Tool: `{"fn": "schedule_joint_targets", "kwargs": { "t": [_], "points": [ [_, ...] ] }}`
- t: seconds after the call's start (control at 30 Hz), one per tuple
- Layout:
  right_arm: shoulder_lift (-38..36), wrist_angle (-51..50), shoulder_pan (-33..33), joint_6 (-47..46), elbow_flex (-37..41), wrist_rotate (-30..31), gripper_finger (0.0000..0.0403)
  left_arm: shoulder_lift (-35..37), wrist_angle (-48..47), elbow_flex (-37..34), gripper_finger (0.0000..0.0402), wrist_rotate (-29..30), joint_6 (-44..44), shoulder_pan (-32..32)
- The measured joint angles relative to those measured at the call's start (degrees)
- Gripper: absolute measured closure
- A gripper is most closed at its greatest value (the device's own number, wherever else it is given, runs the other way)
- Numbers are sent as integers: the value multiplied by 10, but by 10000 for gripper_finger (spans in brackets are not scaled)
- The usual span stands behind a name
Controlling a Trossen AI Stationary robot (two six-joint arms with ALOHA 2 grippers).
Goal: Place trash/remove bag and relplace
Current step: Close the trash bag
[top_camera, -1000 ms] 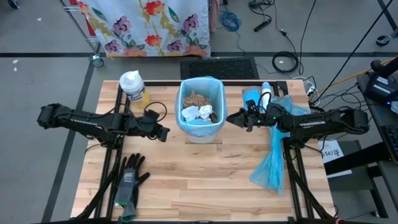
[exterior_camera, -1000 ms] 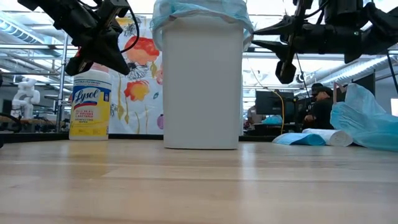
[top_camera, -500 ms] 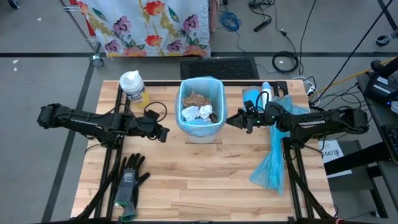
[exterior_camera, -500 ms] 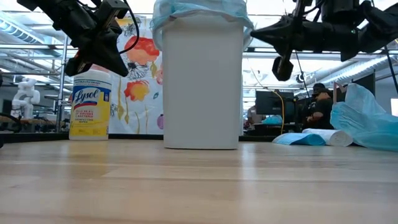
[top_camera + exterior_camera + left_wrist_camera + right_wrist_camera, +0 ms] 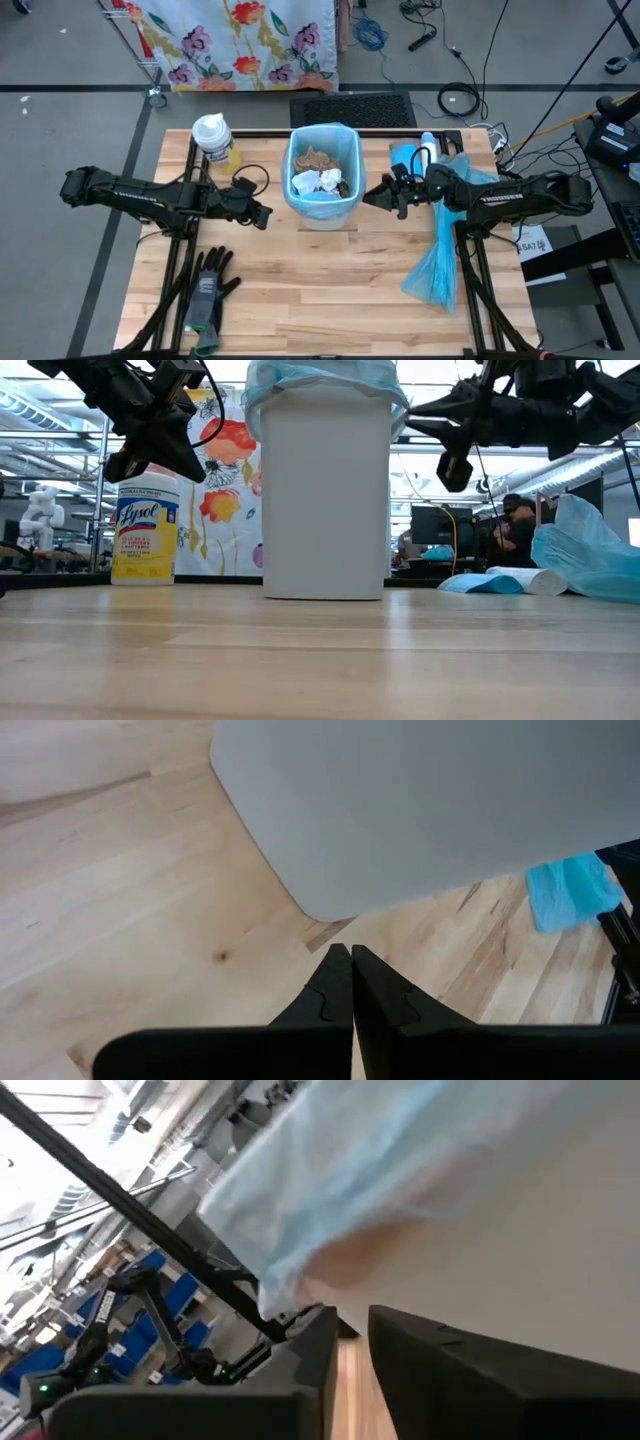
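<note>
A white bin (image 5: 322, 190) lined with a blue bag (image 5: 345, 135) stands at the middle of the wooden bench (image 5: 300, 290), toward its far edge, holding the trash (image 5: 318, 178): brown paper and white wads. A wipes canister (image 5: 213, 139) sits far left, a pair of gloves (image 5: 208, 290) near left, and a bag roll (image 5: 422, 154) and a loose blue bag (image 5: 437, 262) lie to the right. The near middle of the bench is open. The left hand (image 5: 264, 214) hovers just left of the bin, fingers (image 5: 345, 985) pressed together, holding nothing. The right hand (image 5: 372, 192) hovers just right of the bin's rim, slightly parted, gripping nothing.
</note>
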State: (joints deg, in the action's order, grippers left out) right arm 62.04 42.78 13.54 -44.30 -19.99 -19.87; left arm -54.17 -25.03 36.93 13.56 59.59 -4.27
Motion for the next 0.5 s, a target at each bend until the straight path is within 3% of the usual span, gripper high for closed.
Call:
{"fn": "schedule_joint_targets", "kwargs": {
  "t": [0.3, 0.5],
  "points": [
    [0, 14, 8, 20, 0, 31, 299, 0, 0, 0, 402, 0, 0, 0],
    [0, 20, 29, 11, 0, -11, 294, 0, 0, 0, 401, 0, 0, 0]
  ]
}}
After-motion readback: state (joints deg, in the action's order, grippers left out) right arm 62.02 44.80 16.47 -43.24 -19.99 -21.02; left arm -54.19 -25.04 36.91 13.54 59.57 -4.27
